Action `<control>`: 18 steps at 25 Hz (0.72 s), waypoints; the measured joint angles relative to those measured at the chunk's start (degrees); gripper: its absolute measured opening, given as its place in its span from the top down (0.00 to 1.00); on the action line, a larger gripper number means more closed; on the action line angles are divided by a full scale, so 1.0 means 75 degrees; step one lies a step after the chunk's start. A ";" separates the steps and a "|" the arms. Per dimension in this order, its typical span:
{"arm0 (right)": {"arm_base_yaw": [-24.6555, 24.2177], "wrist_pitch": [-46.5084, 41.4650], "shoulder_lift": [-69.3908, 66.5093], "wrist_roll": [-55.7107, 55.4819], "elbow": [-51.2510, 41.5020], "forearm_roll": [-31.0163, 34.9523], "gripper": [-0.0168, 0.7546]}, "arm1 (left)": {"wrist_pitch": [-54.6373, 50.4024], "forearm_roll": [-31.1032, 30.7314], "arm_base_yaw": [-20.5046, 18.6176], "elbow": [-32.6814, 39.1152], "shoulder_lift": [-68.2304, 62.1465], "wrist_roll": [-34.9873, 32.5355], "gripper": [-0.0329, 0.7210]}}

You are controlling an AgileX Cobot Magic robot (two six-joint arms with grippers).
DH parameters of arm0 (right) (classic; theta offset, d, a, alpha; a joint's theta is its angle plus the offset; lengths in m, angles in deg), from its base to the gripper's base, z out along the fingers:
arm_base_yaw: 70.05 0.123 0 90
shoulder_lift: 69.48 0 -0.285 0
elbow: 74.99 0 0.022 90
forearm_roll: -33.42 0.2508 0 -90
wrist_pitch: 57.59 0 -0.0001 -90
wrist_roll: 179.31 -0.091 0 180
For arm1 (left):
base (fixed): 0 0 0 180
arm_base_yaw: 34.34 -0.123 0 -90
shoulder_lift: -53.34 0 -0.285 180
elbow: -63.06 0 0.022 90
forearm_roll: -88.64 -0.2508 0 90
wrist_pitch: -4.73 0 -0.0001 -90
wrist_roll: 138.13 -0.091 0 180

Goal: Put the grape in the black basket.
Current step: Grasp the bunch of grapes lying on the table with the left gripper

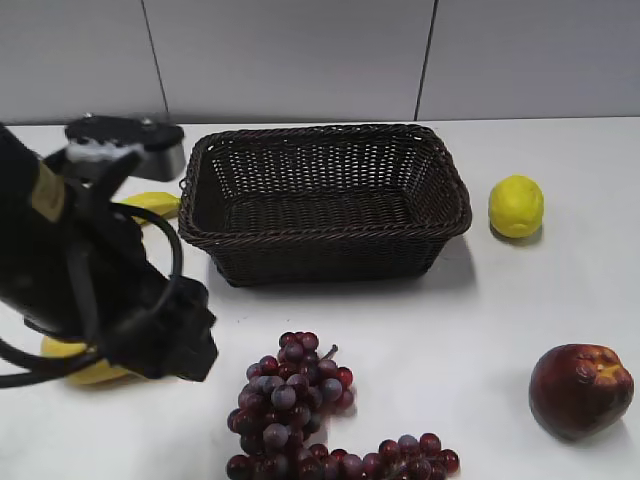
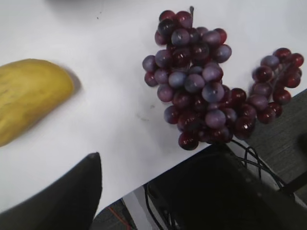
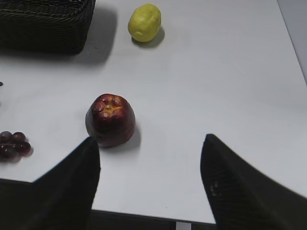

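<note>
The right gripper [image 3: 151,184] hangs above the near edge of the white table [image 3: 216,86], its jaws spread wide with nothing between them. A dark red fruit [image 3: 111,120] sits just ahead of the left finger [image 3: 67,187]. Farther ahead lies a yellow fruit [image 3: 144,22]; the black basket [image 3: 45,24] stands far ahead-left. A few grapes [image 3: 13,143] show left of the gripper.

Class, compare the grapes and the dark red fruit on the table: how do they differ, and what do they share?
The grapes are a long bunch of many small berries; the dark red fruit is one large rounded piece. The grapes have a thin stem; the fruit shows a yellowish dimpled end. Both are dark red and rest on the table.
</note>
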 joint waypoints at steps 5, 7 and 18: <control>0.0000 0.0000 0.0000 0.0000 0.0000 0.0000 0.33 | 0.0223 -0.0028 0.0611 -0.0016 -0.0982 0.0437 0.19; 0.0000 0.0000 0.0000 0.0000 0.0000 0.0000 0.33 | 0.0365 0.0036 0.0677 -0.0016 -0.1291 0.0461 0.16; 0.0000 0.0000 0.0000 0.0000 0.0000 0.0000 0.33 | 0.0747 0.0746 0.0676 -0.0631 -0.2285 0.0446 0.09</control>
